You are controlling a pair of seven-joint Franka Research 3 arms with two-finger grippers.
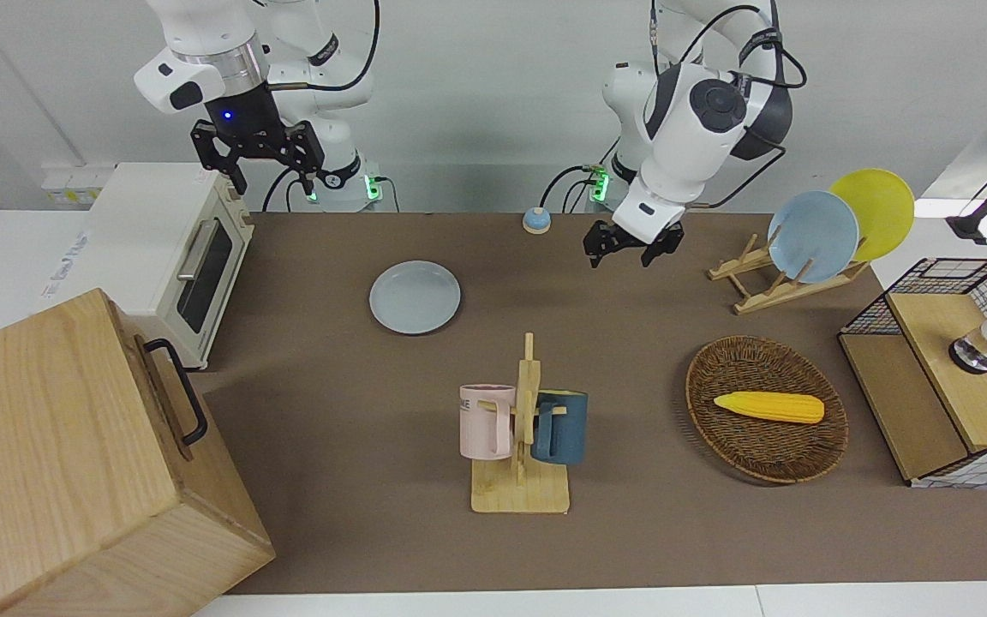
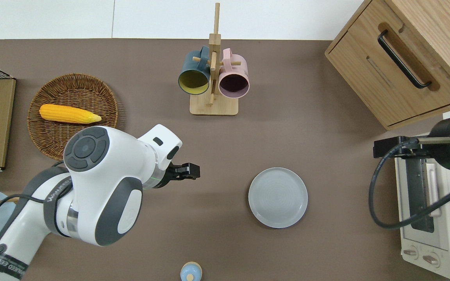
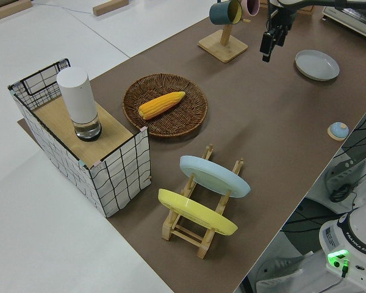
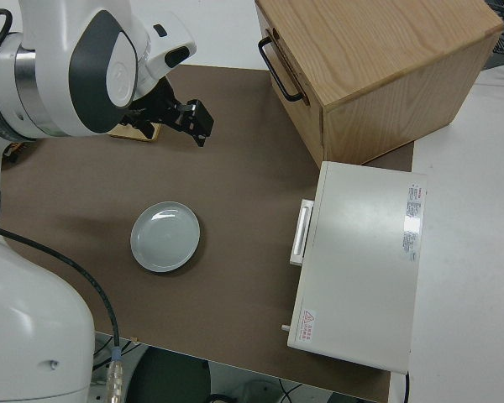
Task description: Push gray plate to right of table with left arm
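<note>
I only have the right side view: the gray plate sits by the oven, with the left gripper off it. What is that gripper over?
Observer: Bare table. Overhead, the left gripper is roughly between the gray plate and a basket.
Operator: Anything in the basket?
Observer: One corn cob, lying in it.
Operator: What else is at that end?
Observer: A rack holding a blue plate and a yellow plate.

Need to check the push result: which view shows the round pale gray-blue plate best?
The overhead view: the round pale gray-blue plate lies flat, whole, unobstructed, clear of the left gripper. Front and right side views show it whole but slanted; the left side view shows it small.
</note>
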